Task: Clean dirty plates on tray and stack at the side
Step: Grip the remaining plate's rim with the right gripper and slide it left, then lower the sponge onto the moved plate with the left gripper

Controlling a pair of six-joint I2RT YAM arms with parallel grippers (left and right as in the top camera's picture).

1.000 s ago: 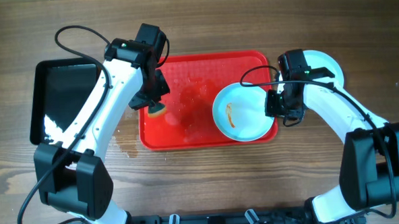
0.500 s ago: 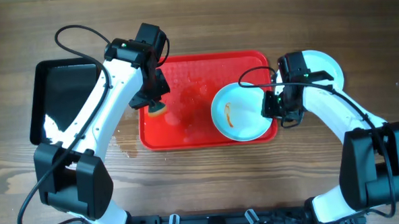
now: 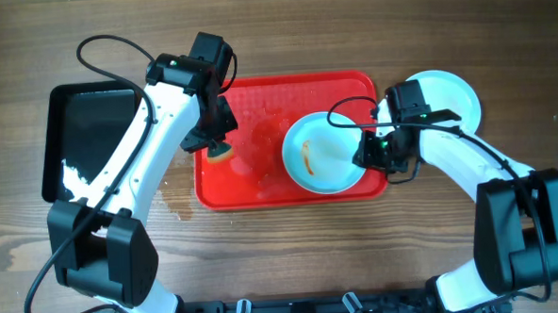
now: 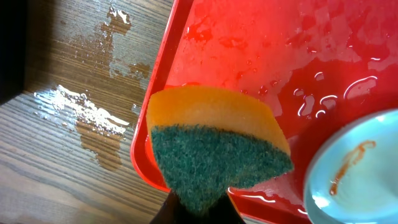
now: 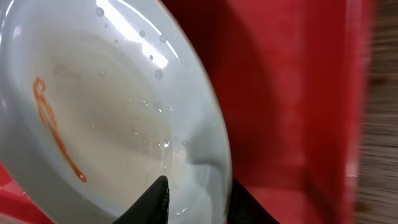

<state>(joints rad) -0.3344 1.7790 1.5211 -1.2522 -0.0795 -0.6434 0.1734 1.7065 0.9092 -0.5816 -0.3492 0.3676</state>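
Observation:
A pale plate (image 3: pixel 321 155) with an orange-red smear sits tilted on the right half of the red tray (image 3: pixel 258 101). My right gripper (image 3: pixel 371 151) is part open around the plate's right rim; the wrist view shows the rim between the fingers (image 5: pixel 196 199) and the smear on the plate (image 5: pixel 93 124). My left gripper (image 3: pixel 219 140) is shut on a yellow and green sponge (image 4: pixel 214 146) held over the tray's left edge (image 4: pixel 161 81). The plate's edge shows at the lower right of the left wrist view (image 4: pixel 354 174). Another pale plate (image 3: pixel 451 97) lies on the table right of the tray.
A glossy black tray (image 3: pixel 85 137) stands left of the red tray. Water is spilled on the wood by the red tray's front left corner (image 4: pixel 87 109) and droplets wet the tray floor (image 4: pixel 329 93).
My right gripper has pulled the smeared plate leftward across the tray, toward the middle. The left arm and sponge have not moved.

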